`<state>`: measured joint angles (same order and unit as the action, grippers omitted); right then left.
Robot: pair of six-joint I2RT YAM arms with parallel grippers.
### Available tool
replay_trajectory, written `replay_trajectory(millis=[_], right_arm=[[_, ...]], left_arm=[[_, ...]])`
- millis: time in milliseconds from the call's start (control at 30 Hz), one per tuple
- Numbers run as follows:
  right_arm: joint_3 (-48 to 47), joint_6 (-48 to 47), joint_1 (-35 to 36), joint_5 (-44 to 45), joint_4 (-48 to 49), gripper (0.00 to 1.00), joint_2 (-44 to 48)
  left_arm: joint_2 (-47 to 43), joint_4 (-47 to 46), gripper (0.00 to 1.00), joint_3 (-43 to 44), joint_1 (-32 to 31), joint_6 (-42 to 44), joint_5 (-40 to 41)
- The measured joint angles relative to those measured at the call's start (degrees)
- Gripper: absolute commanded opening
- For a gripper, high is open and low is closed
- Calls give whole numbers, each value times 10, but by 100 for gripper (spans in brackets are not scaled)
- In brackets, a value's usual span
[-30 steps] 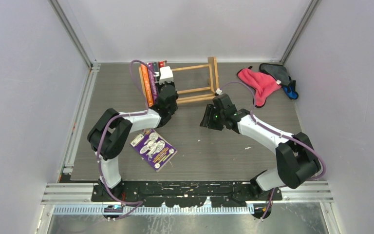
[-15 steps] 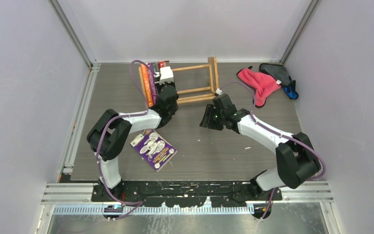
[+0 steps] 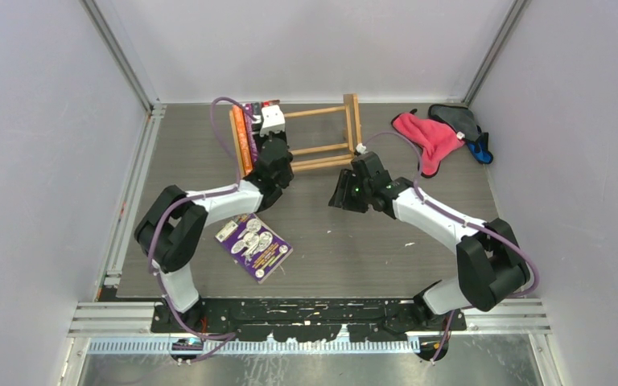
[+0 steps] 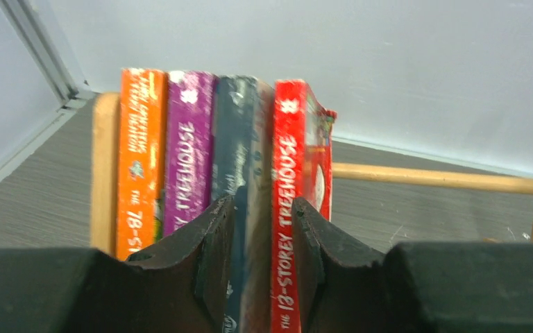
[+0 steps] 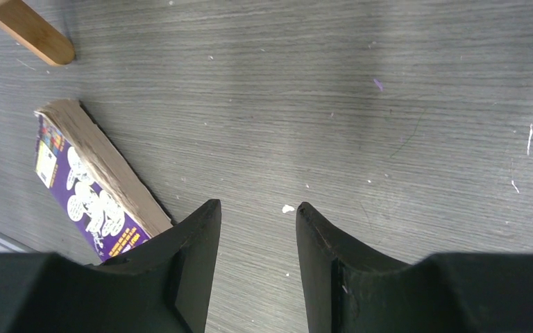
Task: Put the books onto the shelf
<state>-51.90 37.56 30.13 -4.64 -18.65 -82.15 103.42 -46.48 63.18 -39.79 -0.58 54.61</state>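
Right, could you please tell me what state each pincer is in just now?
Left pincer: open, in front of the shelved dark blue and red books, apparently not clamping them.
Right pincer: open, holding nothing.

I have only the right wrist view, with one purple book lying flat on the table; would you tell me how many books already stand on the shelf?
Observer: Four stand upright at the left end of the shelf: the orange-spined book, the purple-spined book, the dark book and the red book.
Operator: Thank you. Where is the left claw?
Observer: The left claw is at the dark and red books' spines, jaws apart, one finger in front of each.
Operator: Is anything else on the table?
Observer: A pink cloth and a dark cloth lie to the right of the shelf, near the right wall.
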Motion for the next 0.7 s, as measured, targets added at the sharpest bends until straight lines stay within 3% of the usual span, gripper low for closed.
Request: replay_trajectory(millis=[300, 467, 700], right_arm=[[-46, 4, 0, -2, 0, 50, -4], [-110, 7, 2, -2, 8, 47, -52], [-231, 13, 3, 1, 8, 28, -155]], left_arm=[[-59, 0, 37, -2, -4, 36, 33], [-95, 6, 37, -9, -7, 42, 40], [-158, 36, 37, -43, -11, 40, 50]])
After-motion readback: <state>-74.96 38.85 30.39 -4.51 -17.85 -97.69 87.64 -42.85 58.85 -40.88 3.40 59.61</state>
